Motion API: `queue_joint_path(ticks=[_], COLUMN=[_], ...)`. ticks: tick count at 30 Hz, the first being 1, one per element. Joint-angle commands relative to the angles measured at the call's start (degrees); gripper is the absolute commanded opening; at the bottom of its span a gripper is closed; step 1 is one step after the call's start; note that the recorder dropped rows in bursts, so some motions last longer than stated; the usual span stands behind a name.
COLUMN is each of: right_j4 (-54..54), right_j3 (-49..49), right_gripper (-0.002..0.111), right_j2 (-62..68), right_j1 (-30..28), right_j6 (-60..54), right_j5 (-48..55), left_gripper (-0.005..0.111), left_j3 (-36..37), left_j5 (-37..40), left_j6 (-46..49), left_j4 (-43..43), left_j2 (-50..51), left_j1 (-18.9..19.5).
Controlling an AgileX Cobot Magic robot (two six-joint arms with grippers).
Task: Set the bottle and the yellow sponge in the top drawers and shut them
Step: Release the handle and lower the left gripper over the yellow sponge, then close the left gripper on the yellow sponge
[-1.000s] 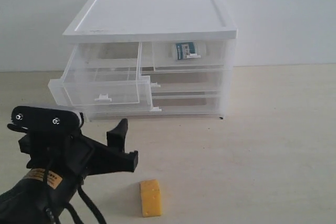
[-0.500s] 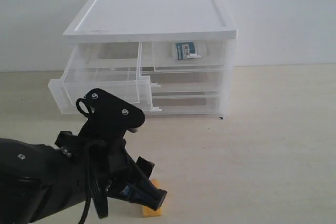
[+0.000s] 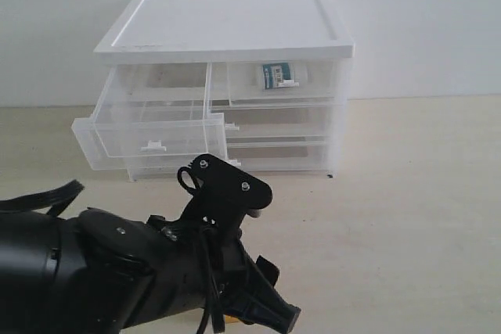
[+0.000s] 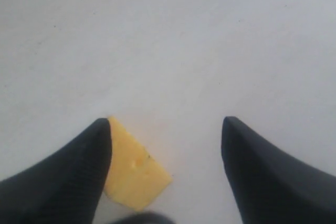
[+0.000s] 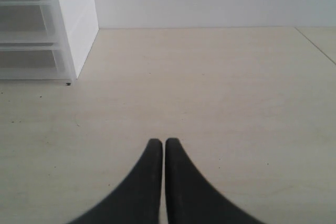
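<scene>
The yellow sponge (image 4: pixel 134 169) lies flat on the table between the fingers of my left gripper (image 4: pixel 165 121), close beside one finger (image 4: pixel 79 166). That gripper is open and low over the table. In the exterior view the left arm and gripper (image 3: pixel 278 296) hide nearly all of the sponge. The bottle (image 3: pixel 275 76) lies inside the right top drawer (image 3: pixel 313 87), which is pushed in. The left top drawer (image 3: pixel 149 134) is pulled out and holds nothing. My right gripper (image 5: pixel 160 141) is shut on nothing above bare table, out of the exterior view.
The white cabinet (image 3: pixel 227 25) stands at the back against the wall, with two full-width drawers (image 3: pixel 282 127) under the top pair. Its side (image 5: pixel 73 24) shows in the right wrist view. The open drawer juts toward the front left.
My left arm has swung from the front left toward the middle and come down over the sponge, which it now covers in the exterior view. Cabinet, drawers and bottle have not moved.
</scene>
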Motion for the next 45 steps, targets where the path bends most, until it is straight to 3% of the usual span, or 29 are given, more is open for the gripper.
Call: queue_joint_path(ticks=[1,3,14,45], right_j4=[-0.33,-0.33,-0.33,-0.33], right_j3=[-0.05,-0.05,-0.05,-0.05], right_gripper=[0.000,0.000,0.000,0.000], right_j2=[-0.35,-0.35,-0.35,-0.35], right_j1=[0.00,0.00,0.00,0.00], right_j6=[-0.12,-0.12,-0.12,-0.12], right_j5=[-0.37,-0.37,-0.37,-0.37], left_gripper=[0.058,0.058,0.072,0.071], left_j3=[-1.10,-1.10,-1.10,-1.10], left_j5=[-6.89,-9.16,-6.27,-10.46], left_j6=[-3.69,-4.98,-10.67,-15.81], left_j4=[-0.50,-0.50,-0.50,-0.50], left_j2=[1.46,1.99,5.51,12.05], left_j1=[-0.34,-0.34,-0.34,-0.34])
